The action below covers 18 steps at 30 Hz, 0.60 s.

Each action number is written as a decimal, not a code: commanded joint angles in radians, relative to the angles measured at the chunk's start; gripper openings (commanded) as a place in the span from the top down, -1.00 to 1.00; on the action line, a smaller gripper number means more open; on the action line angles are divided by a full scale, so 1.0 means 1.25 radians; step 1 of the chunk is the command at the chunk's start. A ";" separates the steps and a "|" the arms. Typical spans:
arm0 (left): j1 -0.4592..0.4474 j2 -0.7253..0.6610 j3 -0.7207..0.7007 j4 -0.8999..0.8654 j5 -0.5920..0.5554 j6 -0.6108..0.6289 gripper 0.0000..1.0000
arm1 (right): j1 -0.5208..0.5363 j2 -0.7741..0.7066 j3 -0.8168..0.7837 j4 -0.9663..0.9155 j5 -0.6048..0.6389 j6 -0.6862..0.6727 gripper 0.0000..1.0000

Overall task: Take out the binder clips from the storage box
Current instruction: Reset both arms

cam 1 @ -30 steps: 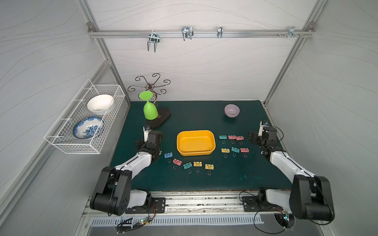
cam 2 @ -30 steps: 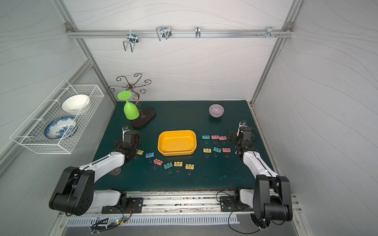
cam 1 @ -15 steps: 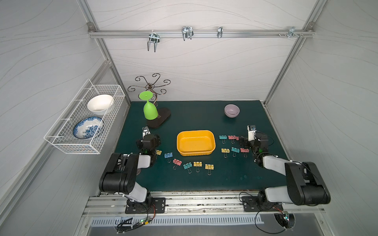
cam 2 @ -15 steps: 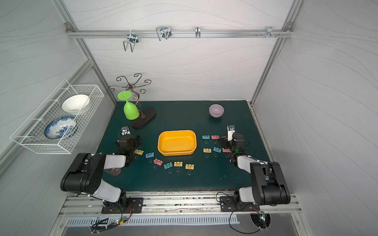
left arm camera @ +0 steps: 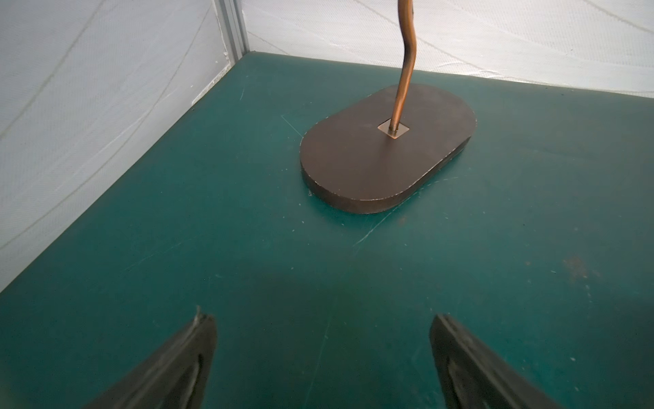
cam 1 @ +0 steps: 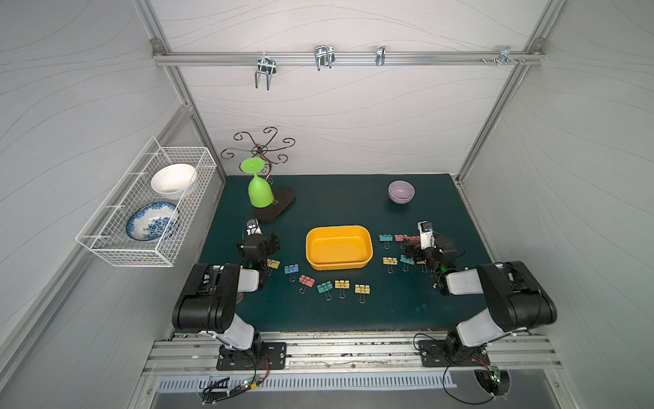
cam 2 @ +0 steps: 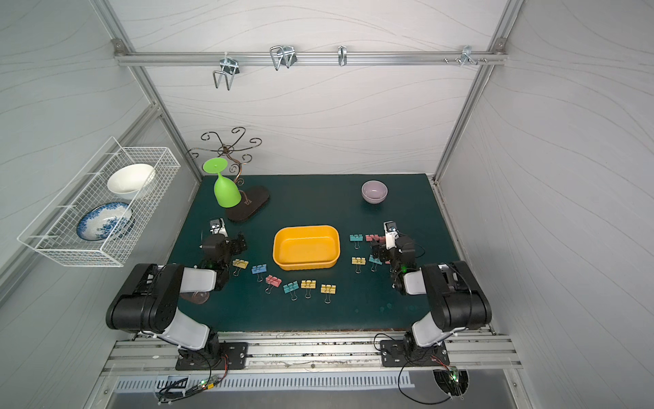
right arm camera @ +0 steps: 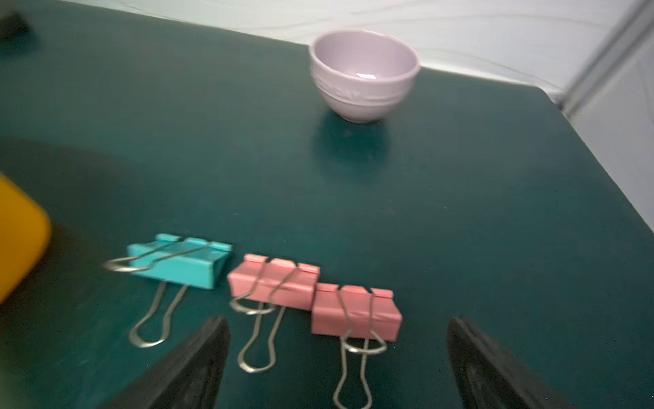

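Binder clips [cam 1: 324,287] lie on the tabletop [cam 1: 339,198] either side of the empty storage box [cam 1: 339,263] (nothing left inside), the pink pair [right arm camera: 272,283] just ahead of the wide-open, empty right tool [right arm camera: 337,320], left tool [left arm camera: 322,318] likewise open.

White, faintly wave-patterned wall panels [cam 1: 336,117] are joined at the corners by aluminium posts [cam 1: 187,106]. Across the upper part of the frame an aluminium rail [cam 1: 442,57] is mounted, from which metal hooks [cam 1: 323,58] are hung. The lower centre is taken up by a dark green tabletop [cam 1: 354,198], edged below by a metal track [cam 1: 354,348].
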 commanded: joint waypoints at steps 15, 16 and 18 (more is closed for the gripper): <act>-0.009 -0.002 0.024 0.026 0.007 0.017 -0.97 | -0.056 -0.002 0.079 -0.078 -0.096 0.053 -0.98; -0.008 -0.002 0.024 0.026 0.006 0.017 -0.97 | -0.068 -0.002 0.084 -0.086 -0.119 0.058 -0.98; -0.008 -0.003 0.024 0.027 0.006 0.018 -0.97 | -0.077 -0.002 0.085 -0.088 -0.139 0.061 -0.98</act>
